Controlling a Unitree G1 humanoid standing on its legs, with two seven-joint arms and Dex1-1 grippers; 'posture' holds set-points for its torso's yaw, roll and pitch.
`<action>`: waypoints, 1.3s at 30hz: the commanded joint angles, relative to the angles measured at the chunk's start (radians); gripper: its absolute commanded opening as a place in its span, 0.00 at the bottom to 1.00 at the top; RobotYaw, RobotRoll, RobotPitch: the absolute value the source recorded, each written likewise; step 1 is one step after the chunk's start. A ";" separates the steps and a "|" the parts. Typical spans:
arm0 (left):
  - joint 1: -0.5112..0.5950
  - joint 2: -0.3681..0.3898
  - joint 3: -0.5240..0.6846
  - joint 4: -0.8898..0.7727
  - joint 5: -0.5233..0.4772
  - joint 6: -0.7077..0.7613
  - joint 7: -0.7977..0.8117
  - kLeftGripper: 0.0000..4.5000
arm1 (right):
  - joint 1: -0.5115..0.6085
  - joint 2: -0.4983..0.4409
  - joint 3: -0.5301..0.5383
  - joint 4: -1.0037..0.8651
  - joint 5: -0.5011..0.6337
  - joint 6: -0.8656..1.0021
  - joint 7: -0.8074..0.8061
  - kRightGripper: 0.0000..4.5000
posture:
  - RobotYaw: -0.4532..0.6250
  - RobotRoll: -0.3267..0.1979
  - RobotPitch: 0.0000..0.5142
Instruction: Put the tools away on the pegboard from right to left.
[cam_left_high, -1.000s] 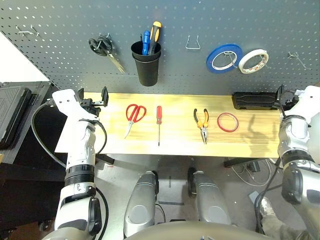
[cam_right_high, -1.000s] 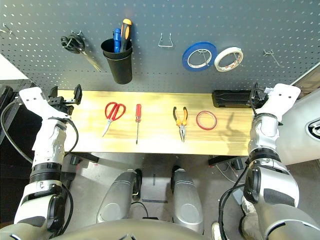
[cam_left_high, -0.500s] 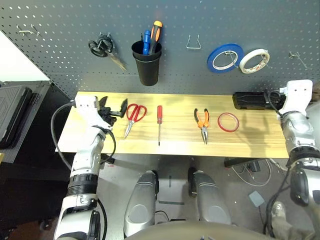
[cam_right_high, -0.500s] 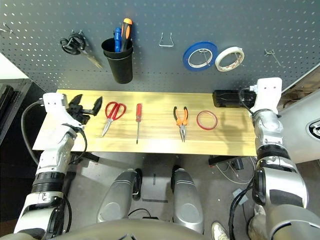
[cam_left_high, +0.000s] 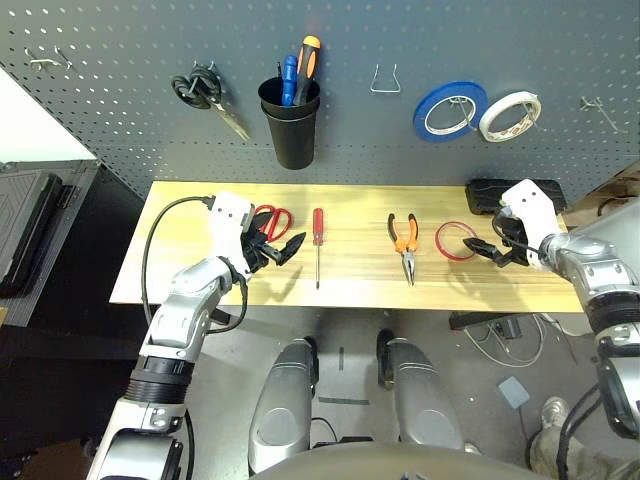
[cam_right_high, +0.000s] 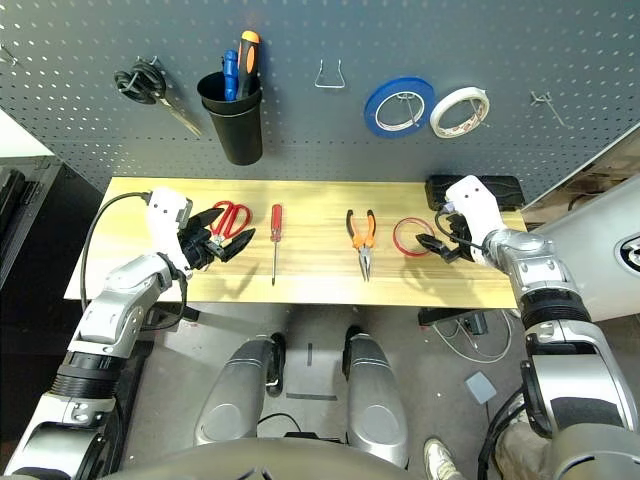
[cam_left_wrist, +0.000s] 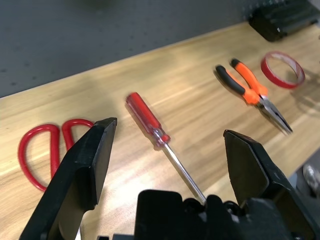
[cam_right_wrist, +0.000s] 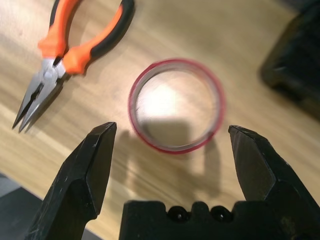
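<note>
Right wrist view: the red tape ring (cam_right_wrist: 176, 105) is framed between the spread fingers (cam_right_wrist: 82, 175) of the right gripper (cam_right_wrist: 172, 150), untouched; left wrist view: the left gripper (cam_left_wrist: 170, 165) is held apart, the screwdriver (cam_left_wrist: 161, 142) seen between its fingers.

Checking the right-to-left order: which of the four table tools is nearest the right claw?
The thin red tape ring, rightmost on the table, lying flat just ahead of the open right claw.
</note>
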 joint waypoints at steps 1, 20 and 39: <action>0.023 0.010 -0.019 -0.030 0.017 0.022 -0.010 0.99 | -0.017 0.025 0.051 0.089 -0.055 -0.007 0.008 1.00 | 0.53 0.62 0.59; 0.043 -0.001 -0.013 -0.079 0.024 0.053 0.017 1.00 | -0.096 0.093 0.111 0.302 -0.177 -0.096 -0.113 0.32 | 0.57 0.62 0.60; 0.047 -0.009 -0.047 -0.294 -0.064 0.045 -0.090 1.00 | 0.301 0.057 -0.197 -0.244 -0.036 -0.415 -0.449 0.00 | 0.56 0.62 0.52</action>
